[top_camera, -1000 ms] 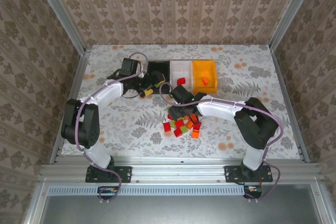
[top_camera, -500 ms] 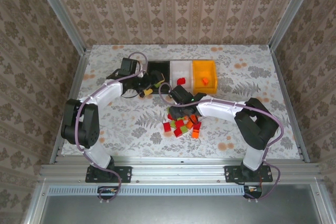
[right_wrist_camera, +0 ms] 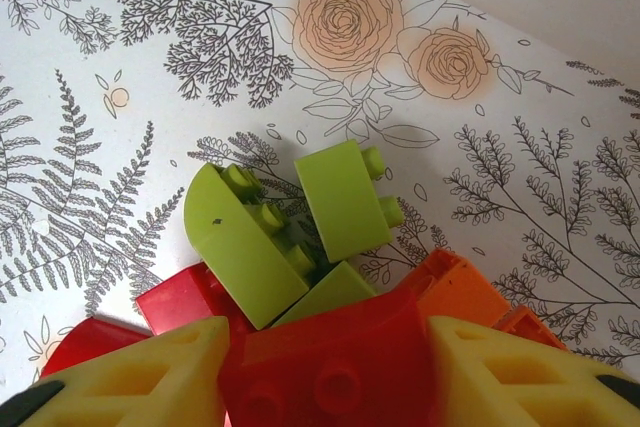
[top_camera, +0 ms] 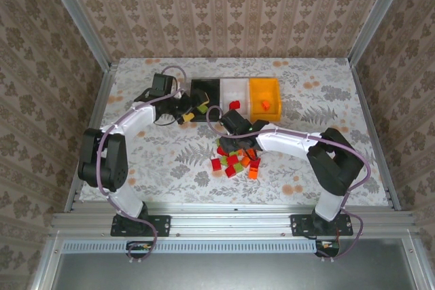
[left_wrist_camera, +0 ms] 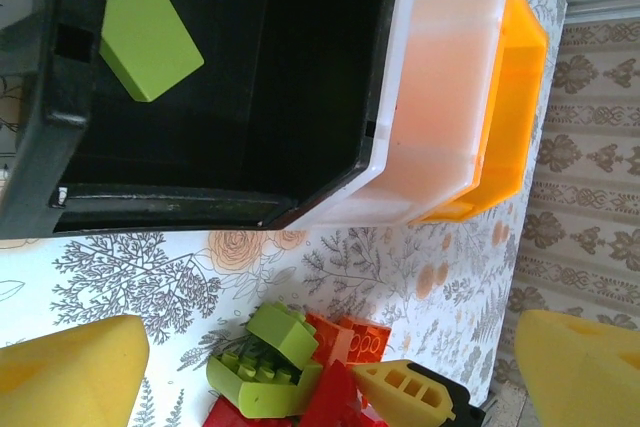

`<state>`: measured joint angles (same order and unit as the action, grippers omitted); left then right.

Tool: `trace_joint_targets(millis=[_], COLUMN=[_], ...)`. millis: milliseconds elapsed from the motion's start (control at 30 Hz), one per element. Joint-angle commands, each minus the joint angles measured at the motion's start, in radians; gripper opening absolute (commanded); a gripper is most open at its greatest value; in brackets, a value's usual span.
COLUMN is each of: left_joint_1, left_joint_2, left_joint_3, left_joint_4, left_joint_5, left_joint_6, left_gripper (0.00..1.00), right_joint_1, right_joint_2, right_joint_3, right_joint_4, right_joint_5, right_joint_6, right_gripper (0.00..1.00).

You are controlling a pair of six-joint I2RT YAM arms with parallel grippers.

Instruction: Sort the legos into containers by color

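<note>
The pile of bricks [top_camera: 236, 159] lies nearest. The right gripper [right_wrist_camera: 325, 387] straddles a red brick [right_wrist_camera: 320, 342]; whether it squeezes, I cannot tell. Bricks look light, hard and slick, so pinch flat sides. Green bricks [right_wrist_camera: 290, 227] crowd just beyond. Farther left, the left gripper [left_wrist_camera: 325, 377] gapes wide, empty, beside the black bin [left_wrist_camera: 150, 209] holding one green brick [left_wrist_camera: 148, 39]. The white bin [left_wrist_camera: 440, 97] and orange bin [left_wrist_camera: 510, 117] adjoin rightward.

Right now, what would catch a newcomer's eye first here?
The bright pile of legos in the middle of the table, with the fingers of the right gripper clamped on a red brick. Behind it, the black bin, white bin and orange bin stand in a row, a lone green brick in the black one by the open left gripper.
</note>
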<state>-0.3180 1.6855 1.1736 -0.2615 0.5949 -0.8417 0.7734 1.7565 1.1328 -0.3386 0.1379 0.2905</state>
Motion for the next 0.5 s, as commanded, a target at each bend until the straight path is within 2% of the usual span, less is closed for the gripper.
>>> trace_joint_targets(millis=[0, 467], left_joint_1=[0.004, 0.003], left_joint_2=[-0.03, -0.018], left_joint_3=[0.026, 0.023], left_joint_4=[-0.013, 0.005], left_joint_5=[0.015, 0.034], left_joint_6=[0.0, -0.014], left_gripper=[0.96, 0.96], right_joint_1=[0.001, 0.005], right_joint_2=[-0.023, 0.041], right_joint_3=[0.036, 0.044], right_joint_4=[0.006, -0.004], right_joint_5=[0.027, 0.011], right_joint_6=[0.011, 0.022], right_gripper=[0.51, 0.51])
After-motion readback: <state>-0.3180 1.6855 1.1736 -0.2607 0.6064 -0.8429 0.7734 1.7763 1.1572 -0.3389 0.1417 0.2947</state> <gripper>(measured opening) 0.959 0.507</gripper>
